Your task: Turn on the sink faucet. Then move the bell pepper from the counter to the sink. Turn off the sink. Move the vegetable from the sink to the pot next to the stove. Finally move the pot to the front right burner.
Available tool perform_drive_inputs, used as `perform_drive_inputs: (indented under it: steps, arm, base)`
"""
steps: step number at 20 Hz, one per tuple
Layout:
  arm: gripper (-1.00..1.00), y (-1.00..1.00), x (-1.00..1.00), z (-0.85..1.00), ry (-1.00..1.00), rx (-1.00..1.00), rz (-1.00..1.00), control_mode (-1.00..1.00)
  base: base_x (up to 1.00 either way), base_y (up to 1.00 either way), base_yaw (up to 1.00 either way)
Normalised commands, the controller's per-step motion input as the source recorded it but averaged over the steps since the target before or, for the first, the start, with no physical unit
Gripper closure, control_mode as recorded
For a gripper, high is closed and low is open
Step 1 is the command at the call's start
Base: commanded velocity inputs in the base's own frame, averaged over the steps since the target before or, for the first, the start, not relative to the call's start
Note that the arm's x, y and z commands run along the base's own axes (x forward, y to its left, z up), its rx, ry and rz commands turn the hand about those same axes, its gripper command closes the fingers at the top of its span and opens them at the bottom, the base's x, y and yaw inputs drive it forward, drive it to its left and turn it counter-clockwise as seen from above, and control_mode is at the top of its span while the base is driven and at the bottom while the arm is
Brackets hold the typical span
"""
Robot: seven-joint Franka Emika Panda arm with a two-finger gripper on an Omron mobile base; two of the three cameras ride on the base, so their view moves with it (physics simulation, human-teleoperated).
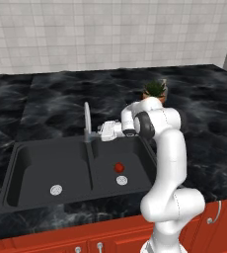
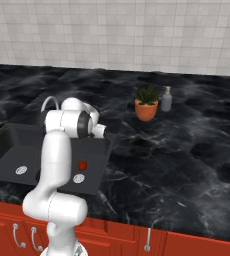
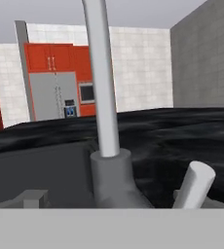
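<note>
So the arm is reaching out sideways over the far rim of the sink (image 1: 17,163), with the gripper (image 1: 96,132) sitting right at the base of the sink faucet (image 1: 87,123). From the hand view the faucet's grey base and spout are standing dead ahead and very close, and its little side lever (image 3: 194,185) is poking up tilted just to the right of the base. The jaws are spread wide and aren't pinching anything.

The bell pepper (image 1: 119,167) is lying in the right basin, just on the far side of that basin's round silver drain (image 1: 122,180); the left basin is showing its own drain too. I can't tell from these shots whether water is running.

Over on the counter (image 2: 187,150), off to the right of the sink and further back, an orange potted plant (image 2: 146,106) is sitting with a small grey soap bottle (image 2: 166,99) just to its right. Red cabinet fronts (image 2: 187,245) are running along below the near counter edge
</note>
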Motion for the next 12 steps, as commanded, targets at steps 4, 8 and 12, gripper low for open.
perform_drive_inputs:
  steps: [4,8,12]
  arm:
    - [-1.00,0.70,0.00,0.43,0.00,-0.08,0.01,-1.00]
    - [-1.00,0.50,0.00,0.36,0.00,-0.05,0.00,-1.00]
    - [-1.00,0.02,0.00,0.08,0.00,0.00,0.00,-1.00]
  base:
    - [0.00,0.00,0.00]
    - [0.00,0.00,0.00]
    - [0.00,0.00,0.00]
